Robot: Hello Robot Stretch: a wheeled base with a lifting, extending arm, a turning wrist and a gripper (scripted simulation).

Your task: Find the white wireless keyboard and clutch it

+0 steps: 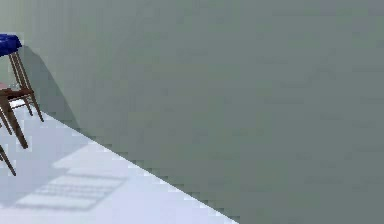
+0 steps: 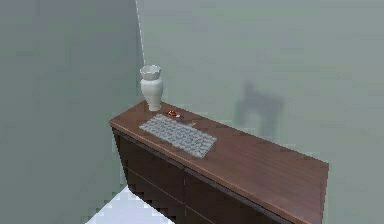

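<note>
Glossy wood dresser point(image 2: 262, 160); matt keyboard point(image 2: 179, 136); smooth vase point(image 2: 151, 87).

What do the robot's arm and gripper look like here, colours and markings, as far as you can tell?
That cannot be told from these pictures. The arm side view takes in a dark wooden sideboard bearing a white keyboard, a pale vase and a small red thing; the forward view, a grey wall and dark wooden legs.
</note>
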